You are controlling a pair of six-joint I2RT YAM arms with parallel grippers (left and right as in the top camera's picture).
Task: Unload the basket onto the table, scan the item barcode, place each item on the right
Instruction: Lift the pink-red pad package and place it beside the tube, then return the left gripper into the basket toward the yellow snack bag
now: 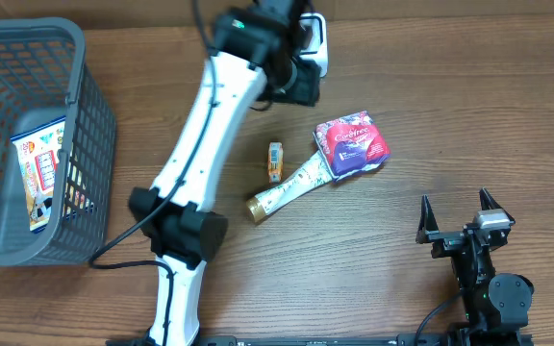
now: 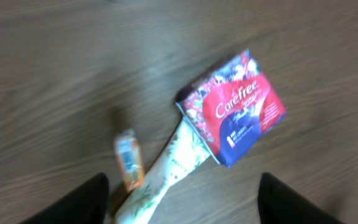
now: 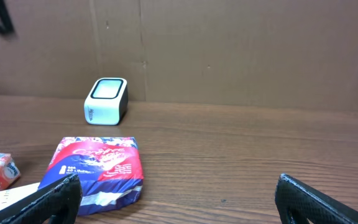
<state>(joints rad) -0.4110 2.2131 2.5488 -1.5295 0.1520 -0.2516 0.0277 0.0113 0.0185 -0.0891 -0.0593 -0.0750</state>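
Left pincer (image 2: 184,182): nearest the wrist lens, its dark fingers (image 2: 82,202) are spread wide with nothing between them. It hangs over the loose goods.
Right pincer (image 3: 179,183): parked at the near right of the table (image 1: 450,106), spread wide and holding nothing.
Carefree pack (image 2: 234,109): right of centre on the table, printed face up, one corner lying on the flat end of the tube (image 2: 166,174).
Tube: cream with a leaf print, slanting from the pack towards the near left, gold cap at that end.
Small orange carton (image 2: 129,163): just beside the tube on its left, not touching the pack.
Scanner (image 3: 106,101): a small white box at the far edge, by the brown wall, with its window on top. The left arm hides part of it from overhead.
Basket (image 1: 85,125): grey, far left, with a printed box (image 1: 41,173) inside.
Step in hand: probably choosing and picking one item. I cannot tell which.
Doing it well: no barcode shows on the upper face of the pack or tube, so grip by the edges, leave both broad faces bare, and turn the coded side squarely to the scanner window.
Watch for: lifting the pack may drag the tube beneath it.
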